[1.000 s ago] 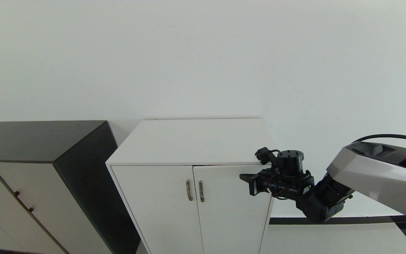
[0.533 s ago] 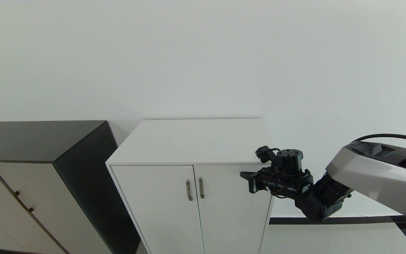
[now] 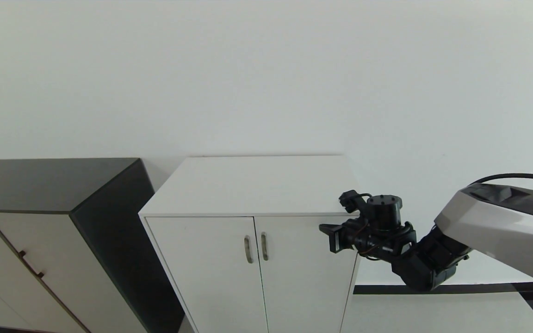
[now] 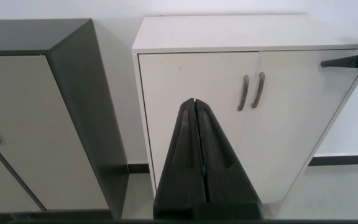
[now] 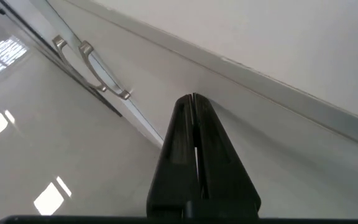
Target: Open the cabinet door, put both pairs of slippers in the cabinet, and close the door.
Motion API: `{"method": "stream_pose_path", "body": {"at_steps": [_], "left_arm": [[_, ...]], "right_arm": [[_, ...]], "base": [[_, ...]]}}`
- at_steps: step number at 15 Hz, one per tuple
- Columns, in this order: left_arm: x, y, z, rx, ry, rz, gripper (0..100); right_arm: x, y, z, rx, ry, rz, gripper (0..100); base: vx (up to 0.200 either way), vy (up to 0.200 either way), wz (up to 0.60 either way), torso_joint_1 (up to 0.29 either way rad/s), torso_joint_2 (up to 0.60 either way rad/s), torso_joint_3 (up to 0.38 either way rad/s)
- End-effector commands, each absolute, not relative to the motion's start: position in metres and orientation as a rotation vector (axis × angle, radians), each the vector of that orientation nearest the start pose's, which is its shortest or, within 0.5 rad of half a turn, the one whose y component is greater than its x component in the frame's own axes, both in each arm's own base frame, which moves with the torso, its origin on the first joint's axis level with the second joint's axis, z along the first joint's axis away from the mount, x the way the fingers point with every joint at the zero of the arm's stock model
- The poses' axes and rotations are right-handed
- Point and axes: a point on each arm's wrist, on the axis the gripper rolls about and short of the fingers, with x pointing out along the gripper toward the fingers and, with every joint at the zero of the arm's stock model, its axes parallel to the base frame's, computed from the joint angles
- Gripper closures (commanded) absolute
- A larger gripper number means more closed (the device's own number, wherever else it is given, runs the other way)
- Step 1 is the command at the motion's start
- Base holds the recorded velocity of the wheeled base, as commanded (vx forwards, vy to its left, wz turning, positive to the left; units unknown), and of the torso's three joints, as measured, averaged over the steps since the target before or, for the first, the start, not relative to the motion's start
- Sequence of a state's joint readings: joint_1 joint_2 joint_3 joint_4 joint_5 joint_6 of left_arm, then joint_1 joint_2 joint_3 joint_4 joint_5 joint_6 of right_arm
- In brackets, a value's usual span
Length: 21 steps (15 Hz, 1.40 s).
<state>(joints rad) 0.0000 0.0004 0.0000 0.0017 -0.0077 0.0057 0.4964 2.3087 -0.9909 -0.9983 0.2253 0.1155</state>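
White two-door wooden cabinet (image 3: 252,185) against wall; both doors flush shut. Right gripper (image 3: 324,229), claw pressed together, sits at the right door (image 3: 294,277), upper part; contact unclear. Left gripper (image 4: 195,102) also pressed together, empty. Slim metal handles (image 3: 263,250) untouched. Likely the closing push; next, withdraw straight back.

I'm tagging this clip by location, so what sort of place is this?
Probably an indoor room furnished like a home hallway or a test space: a white two-door cabinet stands against a plain white wall, a dark-sided cabinet stands beside it, and a dark baseboard runs along the wall.
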Motion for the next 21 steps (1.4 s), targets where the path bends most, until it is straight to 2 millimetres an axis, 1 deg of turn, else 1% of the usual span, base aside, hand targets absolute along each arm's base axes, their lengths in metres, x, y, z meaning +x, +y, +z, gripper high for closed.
{"method": "stream_pose_path", "body": {"at_steps": [1, 2, 4, 6, 7, 8, 9, 10, 11, 12, 16, 19, 20, 21], "left_arm": [[-0.023, 0.0, 0.075, 0.006, 0.002, -0.008, 100], [-0.023, 0.0, 0.075, 0.005, 0.003, -0.008, 100], [-0.023, 0.0, 0.075, 0.008, 0.003, -0.005, 100], [-0.023, 0.0, 0.075, 0.006, 0.003, -0.003, 100], [-0.023, 0.0, 0.075, 0.006, 0.003, -0.003, 100], [-0.023, 0.0, 0.075, 0.003, 0.003, -0.003, 100], [-0.023, 0.0, 0.075, 0.003, 0.002, -0.003, 100], [-0.023, 0.0, 0.075, 0.002, 0.002, -0.003, 100], [-0.023, 0.0, 0.075, 0.002, 0.003, -0.003, 100], [-0.023, 0.0, 0.075, 0.002, 0.003, -0.003, 100], [-0.023, 0.0, 0.075, 0.003, 0.003, -0.005, 100], [-0.023, 0.0, 0.075, 0.003, 0.003, -0.003, 100], [-0.023, 0.0, 0.075, 0.005, 0.002, -0.003, 100], [-0.023, 0.0, 0.075, 0.003, 0.003, -0.003, 100]], "right_arm": [[0.337, 0.192, 0.068, 0.048, 0.335, 0.628, 100], [0.325, 0.184, 0.074, 0.036, 0.342, 0.581, 100], [0.29, 0.151, 0.094, 0.009, 0.34, 0.472, 100], [0.259, 0.124, 0.106, -0.005, 0.335, 0.37, 100], [0.253, 0.118, 0.107, -0.005, 0.338, 0.356, 100], [0.228, 0.1, 0.113, -0.007, 0.336, 0.331, 100], [0.212, 0.089, 0.118, -0.005, 0.317, 0.292, 100], [0.205, 0.084, 0.12, -0.005, 0.309, 0.27, 100], [0.186, 0.069, 0.119, -0.006, 0.309, 0.217, 100], [0.176, 0.059, 0.116, -0.004, 0.319, 0.189, 100], [0.144, 0.021, 0.1, -0.059, 0.37, 0.025, 100], [0.124, 0.005, 0.108, -0.069, 0.354, -0.069, 100], [0.108, 0.001, 0.109, -0.113, 0.366, -0.084, 100], [0.09, 0.0, 0.109, -0.12, 0.37, -0.082, 100]], "base": [[0.0, 0.0, 0.0, 0.0, 0.0, 0.0], [0.0, 0.0, 0.0, 0.0, 0.0, 0.0], [0.0, 0.0, 0.0, 0.0, 0.0, 0.0], [0.0, 0.0, 0.0, 0.0, 0.0, 0.0], [0.0, 0.0, 0.0, 0.0, 0.0, 0.0], [0.0, 0.0, 0.0, 0.0, 0.0, 0.0], [0.0, 0.0, 0.0, 0.0, 0.0, 0.0], [0.0, 0.0, 0.0, 0.0, 0.0, 0.0], [0.0, 0.0, 0.0, 0.0, 0.0, 0.0], [0.0, 0.0, 0.0, 0.0, 0.0, 0.0], [0.0, 0.0, 0.0, 0.0, 0.0, 0.0], [0.0, 0.0, 0.0, 0.0, 0.0, 0.0], [0.0, 0.0, 0.0, 0.0, 0.0, 0.0], [0.0, 0.0, 0.0, 0.0, 0.0, 0.0]]}}
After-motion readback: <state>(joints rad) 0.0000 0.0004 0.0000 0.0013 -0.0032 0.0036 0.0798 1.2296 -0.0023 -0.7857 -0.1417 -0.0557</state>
